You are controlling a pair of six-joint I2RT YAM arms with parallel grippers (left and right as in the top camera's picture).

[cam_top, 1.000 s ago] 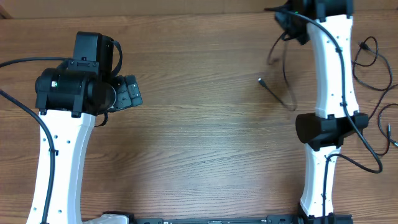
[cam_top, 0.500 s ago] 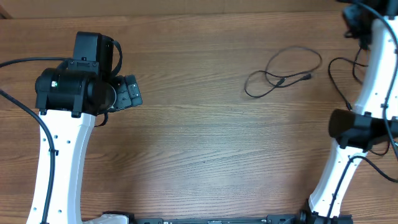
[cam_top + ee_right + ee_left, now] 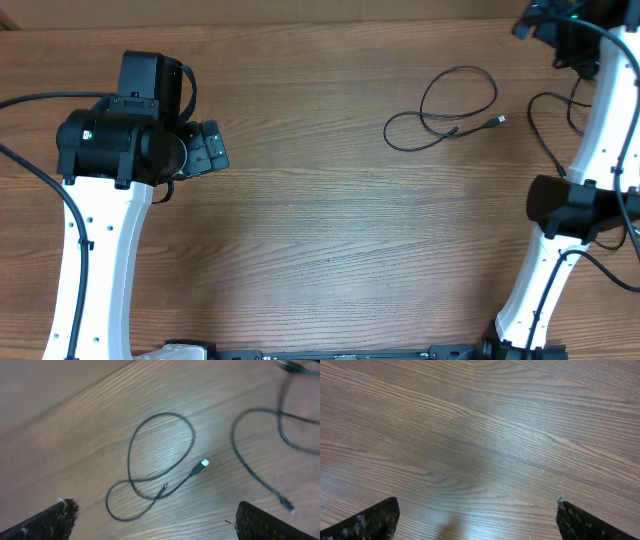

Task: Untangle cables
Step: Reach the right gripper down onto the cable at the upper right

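At the left tool [image 3: 477,525]: fingers [image 3: 367,520] set wide, nothing between them. Hangs over bare wood-grain tabletop [image 3: 480,435]. In the overhead view, sits at the left side, well apart from every cord.

At the right tool [image 3: 157,522]: fingers likewise set wide, nothing held. Hangs above the far right part of the tabletop, clear of the cords below.

For the looped cable [image 3: 470,127]: lies flat on the tabletop, right of centre, free of both tools. Forms one large rounded loop with a smaller loop beside it, crossing itself where the two meet. Ends in a small pale plug [image 3: 204,464] just outside the large loop.

For the second cable [image 3: 234,442]: lies to the right of the looped cable, near it but apart. Bends in an open curve and ends in a small plug toward the lower right of the right wrist view. In the overhead view, runs close beside the white right arm [image 3: 610,130].

For the further strands [image 3: 282,410] at the upper right of the right wrist view: blurred. Cannot tell whether tangled with the second cable or merely lying across it.
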